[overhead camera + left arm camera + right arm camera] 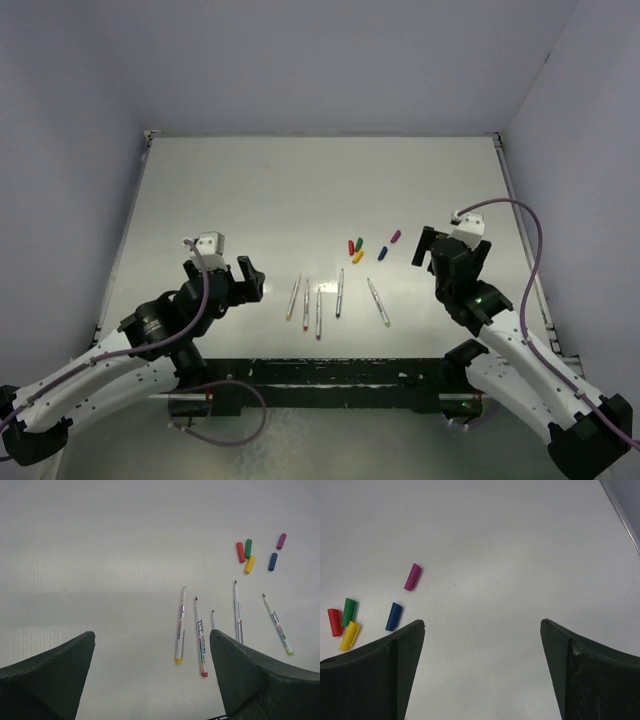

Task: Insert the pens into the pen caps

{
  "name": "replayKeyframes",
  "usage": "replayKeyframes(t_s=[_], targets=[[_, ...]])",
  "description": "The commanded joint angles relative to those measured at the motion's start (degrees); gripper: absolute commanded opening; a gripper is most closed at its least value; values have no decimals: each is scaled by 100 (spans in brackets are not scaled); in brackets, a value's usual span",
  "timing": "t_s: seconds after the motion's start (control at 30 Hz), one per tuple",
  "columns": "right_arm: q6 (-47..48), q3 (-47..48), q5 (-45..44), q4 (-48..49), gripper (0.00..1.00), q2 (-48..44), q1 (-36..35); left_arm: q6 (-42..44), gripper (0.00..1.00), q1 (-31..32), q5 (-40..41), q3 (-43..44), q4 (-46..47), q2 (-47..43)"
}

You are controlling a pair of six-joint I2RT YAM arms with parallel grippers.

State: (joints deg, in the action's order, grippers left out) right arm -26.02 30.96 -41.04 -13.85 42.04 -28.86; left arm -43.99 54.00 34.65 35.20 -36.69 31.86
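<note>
Five pale pens (319, 313) lie side by side near the table's front; in the left wrist view they lie right of centre, including a yellow-ended pen (180, 625) and a red-ended pen (200, 636). Just beyond them lie the red (351, 247), green (359, 243), yellow (358, 256), blue (383, 253) and purple (395, 237) caps. The right wrist view shows the caps at its left, such as the purple cap (412, 576) and blue cap (394, 616). My left gripper (222, 272) (152, 632) is open and empty, left of the pens. My right gripper (448, 245) (482, 622) is open and empty, right of the caps.
The white table (300, 190) has a raised rim along its left and right edges (520, 220), and pale walls stand around it. A black base rail (330, 375) runs along the near edge between the arms.
</note>
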Motion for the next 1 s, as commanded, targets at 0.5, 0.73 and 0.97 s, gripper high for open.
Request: replayKeyframes(t_s=[0.5,0.73,0.97], targets=[[-359,139,-613,-11,100,90,-14,-155,99,-31,106,155,37,127],[-20,-18,-722,494,100,25,-14,-530,99,-36,237,-16,-264,-121],[9,214,-484,494,100,104,-14,-630,99,-31,-113,363,-512,1091]])
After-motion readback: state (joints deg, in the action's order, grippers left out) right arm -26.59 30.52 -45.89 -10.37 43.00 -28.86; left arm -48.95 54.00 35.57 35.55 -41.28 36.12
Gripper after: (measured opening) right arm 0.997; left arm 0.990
